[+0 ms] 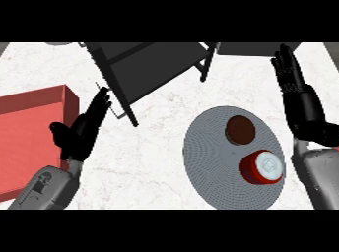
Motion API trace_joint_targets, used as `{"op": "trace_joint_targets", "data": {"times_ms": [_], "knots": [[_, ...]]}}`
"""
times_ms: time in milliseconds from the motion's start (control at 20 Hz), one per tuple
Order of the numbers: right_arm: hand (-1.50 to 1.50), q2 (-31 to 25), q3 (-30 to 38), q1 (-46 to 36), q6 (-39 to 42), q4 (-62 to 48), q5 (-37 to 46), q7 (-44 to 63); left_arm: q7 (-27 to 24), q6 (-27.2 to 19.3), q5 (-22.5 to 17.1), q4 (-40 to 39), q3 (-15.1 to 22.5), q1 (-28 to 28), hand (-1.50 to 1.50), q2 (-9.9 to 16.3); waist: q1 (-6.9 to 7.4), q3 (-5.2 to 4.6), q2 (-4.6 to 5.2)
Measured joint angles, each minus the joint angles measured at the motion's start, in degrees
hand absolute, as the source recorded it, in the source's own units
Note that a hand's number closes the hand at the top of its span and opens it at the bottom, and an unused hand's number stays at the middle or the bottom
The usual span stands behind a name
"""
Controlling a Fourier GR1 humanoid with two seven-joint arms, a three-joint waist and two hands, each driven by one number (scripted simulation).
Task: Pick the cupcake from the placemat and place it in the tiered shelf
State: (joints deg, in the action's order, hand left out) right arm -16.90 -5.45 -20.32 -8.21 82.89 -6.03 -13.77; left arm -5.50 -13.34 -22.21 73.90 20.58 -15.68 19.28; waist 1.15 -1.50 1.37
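Grey round placemat (220, 162) on the white marble counter (158, 157), right of centre. Two things on it: a brown cupcake (241, 130) toward the mat's far side, and a red cup (263, 166) with a white top on the near right part, close to the mat's edge. The two sit apart, not touching.

Dark tiered shelf (154, 66) at the far edge, tilted in the view, its legs running down toward the counter's middle. Nothing visible on its tiers, though the upper part is cut off by the view's edge.

Red box (19, 142) at the left, running out of view; its inside is in view, with nothing seen in it.

Left hand (82, 130) between box and shelf leg, fingers straight and up, holding nothing, resting. Right hand (303, 106) at the right edge beside the mat, fingers straight, pointing to the far side, holding nothing. A small red-and-white thing shows just behind the right wrist, mostly hidden, cannot tell what.

Bare counter lies between mat and shelf, and in front of the left forearm.
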Motion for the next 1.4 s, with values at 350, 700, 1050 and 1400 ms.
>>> {"op": "trace_joint_targets", "data": {"times_ms": [350, 700, 1050, 1400], "knots": [[1.5, -13.7, 3.1, -0.4, 4.5, -9.9, 5.5, 6.6, 1.2, 0.7, 3.0, 2.1, 0.7, 3.7, 0.0, 4.5, -0.26, 1.55, -0.86], [-1.5, -14.8, 7.5, -2.6, 12.3, -24.6, 1.0, 5.0, 4.2, 1.2, 5.4, 3.4, 3.3, 5.0, 0.0, 4.9, 0.39, 2.22, -1.12], [-1.5, -15.6, 4.2, -5.3, 25.5, -27.0, 0.5, -0.9, 4.5, 1.9, 6.6, 4.2, 3.0, 6.6, 0.0, 5.2, -0.27, 2.21, -1.6], [-1.5, -20.1, -4.3, -9.6, 32.5, -19.0, 6.5, 11.6, 6.3, 1.5, 7.2, 5.2, 2.5, 7.6, 0.0, 5.3, -0.87, 1.89, -2.06]]}}
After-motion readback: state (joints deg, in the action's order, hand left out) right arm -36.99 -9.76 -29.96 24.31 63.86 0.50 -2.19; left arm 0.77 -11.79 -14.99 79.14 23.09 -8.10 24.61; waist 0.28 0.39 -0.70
